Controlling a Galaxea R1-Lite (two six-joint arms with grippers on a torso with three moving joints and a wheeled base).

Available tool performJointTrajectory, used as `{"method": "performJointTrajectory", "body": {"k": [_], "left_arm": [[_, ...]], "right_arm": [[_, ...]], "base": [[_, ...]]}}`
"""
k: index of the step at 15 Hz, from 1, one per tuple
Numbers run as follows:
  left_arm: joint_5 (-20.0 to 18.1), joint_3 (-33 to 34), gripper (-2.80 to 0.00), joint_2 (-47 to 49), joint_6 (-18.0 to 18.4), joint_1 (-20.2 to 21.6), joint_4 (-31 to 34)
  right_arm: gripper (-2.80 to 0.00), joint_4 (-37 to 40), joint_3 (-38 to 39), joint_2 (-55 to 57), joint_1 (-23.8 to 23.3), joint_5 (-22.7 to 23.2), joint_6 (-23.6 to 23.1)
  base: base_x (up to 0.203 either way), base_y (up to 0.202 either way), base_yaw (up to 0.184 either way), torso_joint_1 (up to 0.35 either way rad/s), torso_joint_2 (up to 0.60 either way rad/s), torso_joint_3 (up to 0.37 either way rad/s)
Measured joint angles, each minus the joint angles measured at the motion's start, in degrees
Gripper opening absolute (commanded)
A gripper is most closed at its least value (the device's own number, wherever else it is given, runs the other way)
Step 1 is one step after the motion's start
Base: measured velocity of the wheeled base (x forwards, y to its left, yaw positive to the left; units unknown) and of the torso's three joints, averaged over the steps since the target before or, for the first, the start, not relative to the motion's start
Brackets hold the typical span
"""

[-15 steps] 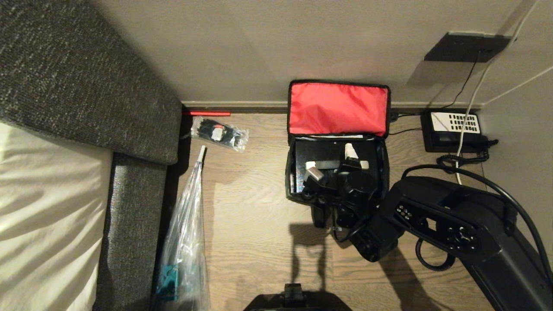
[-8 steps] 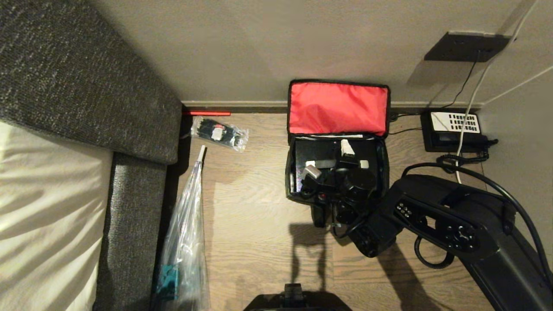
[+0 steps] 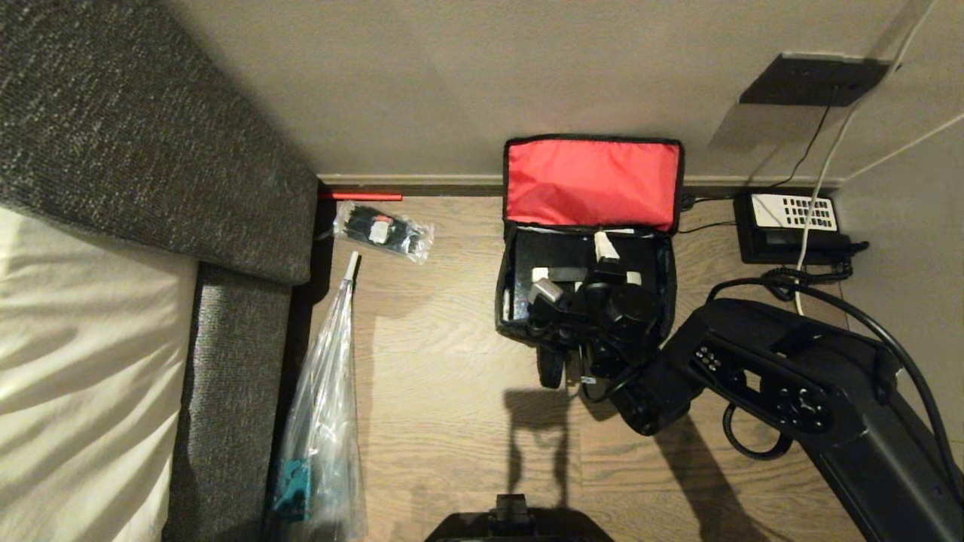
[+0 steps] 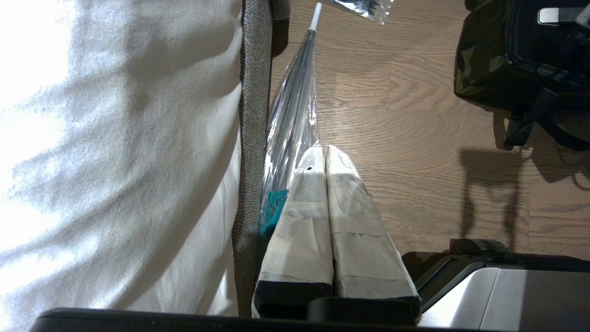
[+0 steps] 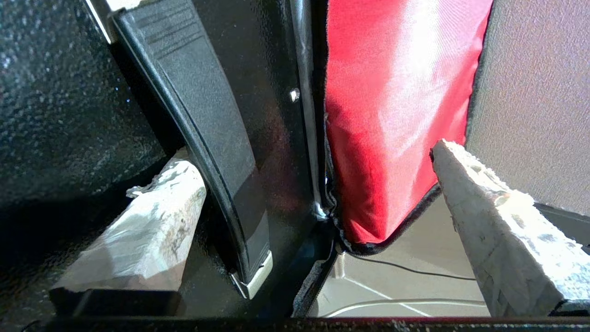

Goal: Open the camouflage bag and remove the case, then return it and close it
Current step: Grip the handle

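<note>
Open wood floor [image 3: 444,361] left of the camouflage bag [image 3: 512,301] | wall [image 3: 452,90] blocks behind its raised red lid [image 3: 591,184] | telephone [image 3: 787,226] and cords crowd the right | sofa [image 3: 151,150] hems the far left

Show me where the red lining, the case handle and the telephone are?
red lining [image 3: 591,183], head view, middle of the open lid.
case handle [image 5: 216,152], right wrist view, middle of the black bar.
telephone [image 3: 798,214], head view, white keypad.

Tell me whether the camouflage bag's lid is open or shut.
Open. The camouflage bag has its lid flipped back against the wall, red lining facing out, and the case visible inside.
</note>
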Motion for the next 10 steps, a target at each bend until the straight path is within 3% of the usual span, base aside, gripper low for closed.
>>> {"method": "performJointTrajectory", "body": {"k": [4,5,10], "left_arm": [[0.0,0.0,-2.8,0.0,0.0,0.0,0.0],[0.0,0.0,-2.8,0.0,0.0,0.0,0.0],[0.0,0.0,-2.8,0.0,0.0,0.0,0.0]], "right_arm": [[0.0,0.1,0.3,-0.3,0.0,-0.2,0.0],[-2.8,0.1,0.5,-0.3,0.0,-0.3,0.0],[-2.8,0.9,0.6,0.3,0.0,-0.5,0.7]], "base": [[0.0,0.0,0.0,0.0,0.0,0.0],[0.0,0.0,0.0,0.0,0.0,0.0],[0.0,0.0,0.0,0.0,0.0,0.0]]}}
